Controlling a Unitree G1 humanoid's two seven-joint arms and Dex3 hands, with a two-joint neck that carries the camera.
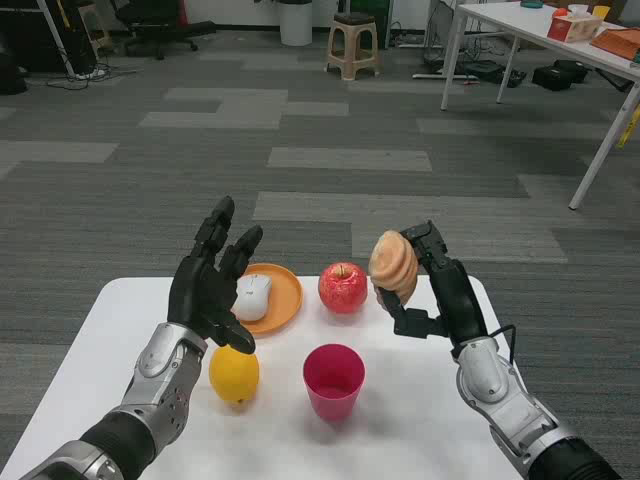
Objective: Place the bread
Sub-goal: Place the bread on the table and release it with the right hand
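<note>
Behind the pink cup (333, 380) at lower centre, the right robot hand (432, 290) clamped the bread (393, 265) aloft right of centre, unplaced, while the left robot hand (212, 290) hovered spread and empty.

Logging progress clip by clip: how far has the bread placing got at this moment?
Done: the bread is picked up, gripped in the right hand and raised above the white table, beside the red apple. In hand: carrying it. Left: setting it down and letting go; where is not shown. The orange plate holds a white mouse. The left hand is open above the plate's edge.
</note>
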